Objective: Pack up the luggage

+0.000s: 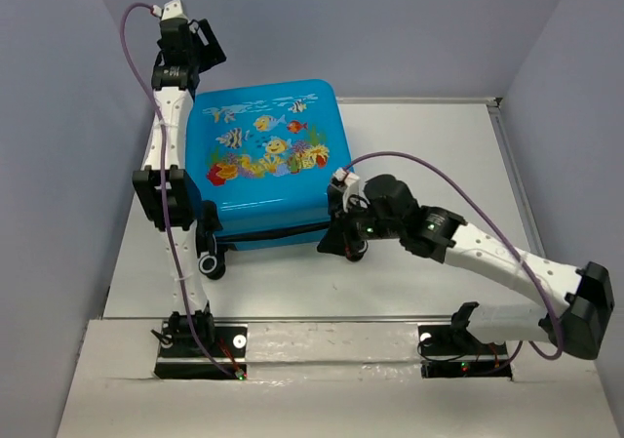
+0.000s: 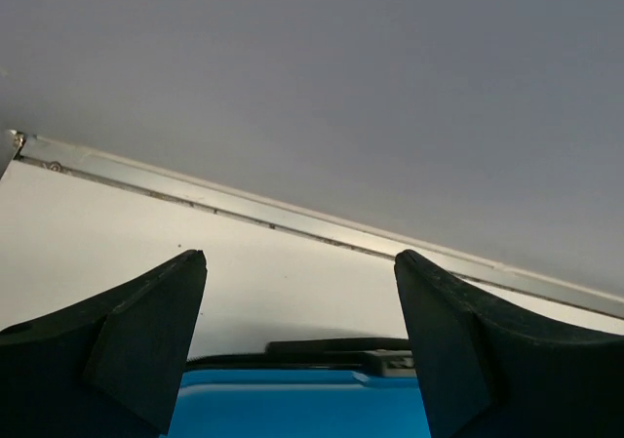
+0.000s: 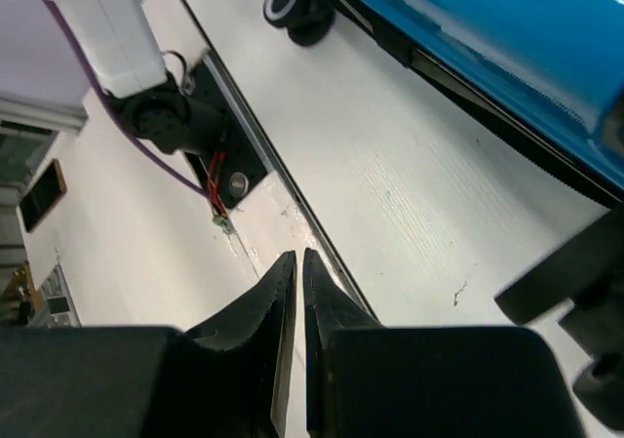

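Left gripper (image 2: pixel 300 262): jaws spread wide, nothing between them; the blue edge of the luggage (image 1: pixel 268 155) sits just below and ahead of its fingertips. Right gripper (image 3: pixel 297 262): fingers pinched together on nothing. The closed luggage lies flat just beside it, one wheel (image 3: pixel 292 4) beyond the fingertips.

The luggage (image 1: pixel 263 179) is bright blue, printed with yellow, orange and black-and-white striped fish over multicoloured coral. Its zipper band (image 1: pixel 273 233) is black, and its wheels (image 1: pixel 210 264) are black with white rings. The table (image 1: pixel 429 145) is white, the walls (image 1: pixel 390 28) grey-lilac. The left arm (image 1: pixel 168 136) and right arm (image 1: pixel 497 253) are white with black joints. The cables (image 1: pixel 390 154) are purple. The left gripper (image 2: pixel 300 262) and right gripper (image 3: pixel 298 262) are black.
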